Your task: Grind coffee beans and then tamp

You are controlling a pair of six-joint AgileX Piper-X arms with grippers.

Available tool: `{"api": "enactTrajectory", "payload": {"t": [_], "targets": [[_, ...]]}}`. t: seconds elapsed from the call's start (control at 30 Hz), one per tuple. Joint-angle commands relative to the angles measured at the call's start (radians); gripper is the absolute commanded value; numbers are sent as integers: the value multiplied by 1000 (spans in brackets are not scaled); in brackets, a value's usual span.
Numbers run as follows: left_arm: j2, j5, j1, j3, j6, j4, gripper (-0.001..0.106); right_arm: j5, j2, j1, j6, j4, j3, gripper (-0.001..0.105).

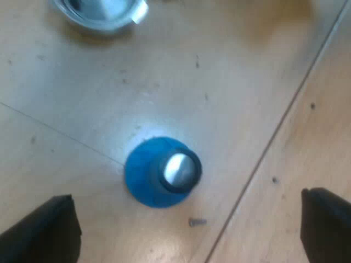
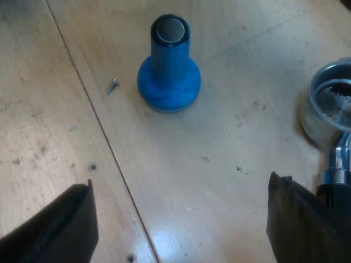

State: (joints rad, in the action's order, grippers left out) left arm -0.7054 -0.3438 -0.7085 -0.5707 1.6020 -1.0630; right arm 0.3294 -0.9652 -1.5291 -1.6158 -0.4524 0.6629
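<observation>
Two grippers: both spread wide, nothing held between the fingers.
Left gripper [image 1: 185, 215]: hangs over the table [image 1: 247, 76], jaws fully apart; the tamper [image 1: 163, 174] stands just beyond the gap, at 12 o'clock from it.
Right gripper [image 2: 181, 183]: jaws fully apart over the table [image 2: 230, 137]; the tamper [image 2: 167, 76] stands well ahead, at 12 o'clock.
Tamper place: blue, on its wide base on the wood, with neither gripper touching it.
Tamper axis: upright; the stem rises from the base and its metal-capped end points up towards my cameras.
Holder [image 2: 328, 109]: on the table with the basket mouth up, apart from the tamper, at about 4 o'clock from it in my right wrist view.
Holder axis: the neck runs from the basket towards 6 o'clock and ends close by my right finger; I cannot tell whether they touch.
Holder [image 1: 101, 13] from my left wrist view: the basket rim, at about 11 o'clock from the tamper, well apart.
Screw [image 1: 197, 222]: small and loose, just beside the tamper's base at 5 o'clock.
Screw [image 2: 112, 85] from my right wrist view: at 9 o'clock from the base.
</observation>
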Motion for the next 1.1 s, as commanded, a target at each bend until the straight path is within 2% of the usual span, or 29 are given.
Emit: {"api": "enactTrajectory", "payload": {"t": [0.03,0.13,0.23,0.43,0.63,0.93,1.1], "targets": [[3,55,-70,-8,15,-25,84,19,2,-1,-3,6,7,68],[-3,125,-130,-8,41,-14,84,32,2,-1,-3,6,7,68],[-19,162,-165,-8,53,11,84,34,2,-1,-3,6,7,68],[-65,160,-173,-8,63,70,84,34,2,-1,-3,6,7,68],[-142,141,-173,-8,61,77,84,31,2,-1,-3,4,7,83],[-303,129,-173,-8,58,153,82,31,2,-1,-3,4,7,82],[-369,129,-173,-8,66,154,82,33,2,-1,-3,4,7,82]]}}
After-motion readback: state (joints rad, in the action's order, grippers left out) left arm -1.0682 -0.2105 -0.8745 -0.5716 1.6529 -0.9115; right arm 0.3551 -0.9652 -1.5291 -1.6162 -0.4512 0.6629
